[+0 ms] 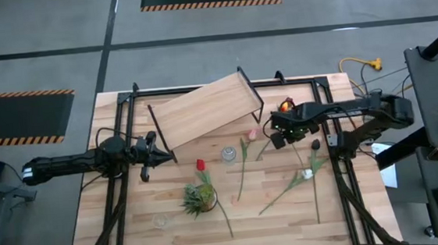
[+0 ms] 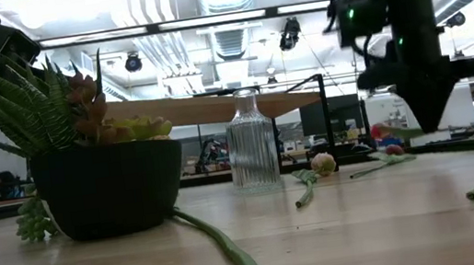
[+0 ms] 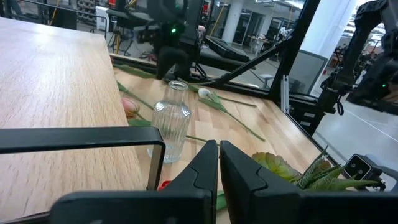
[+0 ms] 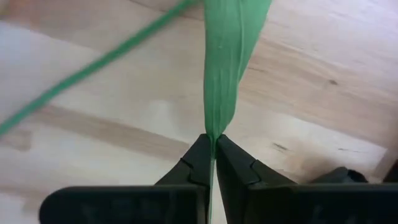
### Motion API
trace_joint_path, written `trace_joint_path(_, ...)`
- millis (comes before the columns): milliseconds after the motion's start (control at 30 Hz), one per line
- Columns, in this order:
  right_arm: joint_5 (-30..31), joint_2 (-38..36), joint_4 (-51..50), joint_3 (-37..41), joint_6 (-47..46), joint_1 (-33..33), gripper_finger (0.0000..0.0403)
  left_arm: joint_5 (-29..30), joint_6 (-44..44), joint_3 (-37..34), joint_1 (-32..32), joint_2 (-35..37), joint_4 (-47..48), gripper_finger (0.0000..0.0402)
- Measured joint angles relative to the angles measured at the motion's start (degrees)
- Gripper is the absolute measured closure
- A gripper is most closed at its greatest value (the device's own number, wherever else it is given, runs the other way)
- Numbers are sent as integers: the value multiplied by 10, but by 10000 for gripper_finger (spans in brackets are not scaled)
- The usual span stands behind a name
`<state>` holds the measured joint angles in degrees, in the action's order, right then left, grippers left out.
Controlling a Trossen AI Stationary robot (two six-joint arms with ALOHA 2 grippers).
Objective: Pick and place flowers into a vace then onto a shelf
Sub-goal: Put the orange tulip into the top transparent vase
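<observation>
Light wood with pale stripes makes up your tabletop (image 1: 133, 223), and you can see no words or labels to read on anything.

Your right end effector (image 1: 277, 140) is pinched shut on a flat green leaf (image 4: 227, 62) of one of the flowers (image 1: 263, 147). Its arm reaches in from the right side and bends down over the middle of the tabletop.

Your left end effector (image 1: 149, 154) has its two dark fingers pressed together with nothing between them. Its arm lies long and low from the left side, with its tip near the left end of the shelf (image 1: 202, 108).

The shelf is a smooth, light wood board on a thin black frame, at the far middle of the tabletop, turned a bit crooked.

A clear glass vase (image 1: 228, 153) with ribbed sides and a narrow neck stands upright, just near of the shelf.

More flowers lie flat on the tabletop. A red one (image 1: 201, 164) is left of the vase. A pink one (image 1: 252, 135) is right of it. A white one (image 1: 307, 173) lies farther right. Their stems are long, thin and green.

A spiky green plant (image 1: 197, 197) sits in a dark round pot (image 2: 110, 187) near the red flower.
</observation>
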<state>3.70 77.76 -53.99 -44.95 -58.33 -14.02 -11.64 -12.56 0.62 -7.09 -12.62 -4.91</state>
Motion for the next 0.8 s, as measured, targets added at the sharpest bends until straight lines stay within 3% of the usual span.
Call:
trace_joint_path(200, 24, -84, 6, -2, -23, 50, 394, 0, 0, 0, 0, 0, 0, 401)
trace_joint_path(367, 118, -144, 57, -2, -37, 135, 394, 0, 0, 0, 0, 0, 0, 401)
trace_joint_path(567, 227, -160, 233, 1, 39, 227, 394, 0, 0, 0, 0, 0, 0, 401)
trace_joint_path(800, 301, -113, 444, 1, 198, 264, 394, 0, 0, 0, 0, 0, 0, 401)
